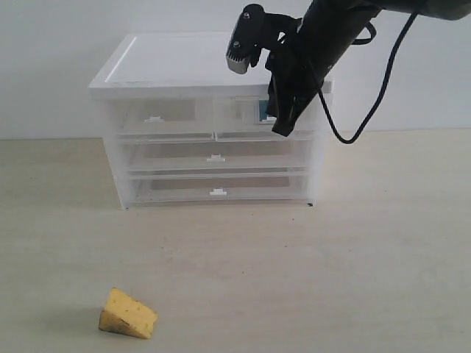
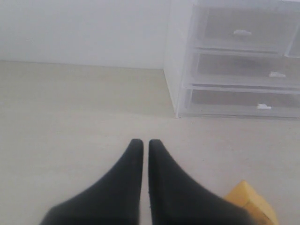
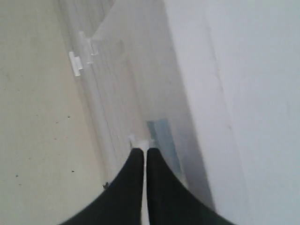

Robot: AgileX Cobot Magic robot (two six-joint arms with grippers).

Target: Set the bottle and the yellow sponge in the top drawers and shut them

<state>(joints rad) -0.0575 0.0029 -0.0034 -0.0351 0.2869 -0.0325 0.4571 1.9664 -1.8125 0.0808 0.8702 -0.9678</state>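
The bottle point(image 1: 263, 110) sits inside the right top drawer point(image 1: 235, 129), which appears closed. The right gripper point(image 3: 142, 150) holds its fingers together at that drawer's tab handle point(image 3: 132, 139). The yellow sponge point(image 1: 129, 314) lies on the tabletop point(image 1: 309, 279) near the left gripper point(image 2: 141, 143), whose fingers are together and empty. Sponge stowage remains.

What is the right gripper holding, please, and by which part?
Nothing: the right gripper is shut, tips at the tab handle of the top right drawer.

- One white drawer box point(image 1: 184, 62).
- Two small top drawers point(image 1: 158, 116).
- Two wide drawers point(image 1: 176, 163).
- One yellow sponge point(image 1: 128, 314).
- One bottle point(image 1: 263, 110).
- Two black grippers: the left gripper point(image 2: 141, 143) and the right gripper point(image 3: 140, 151).
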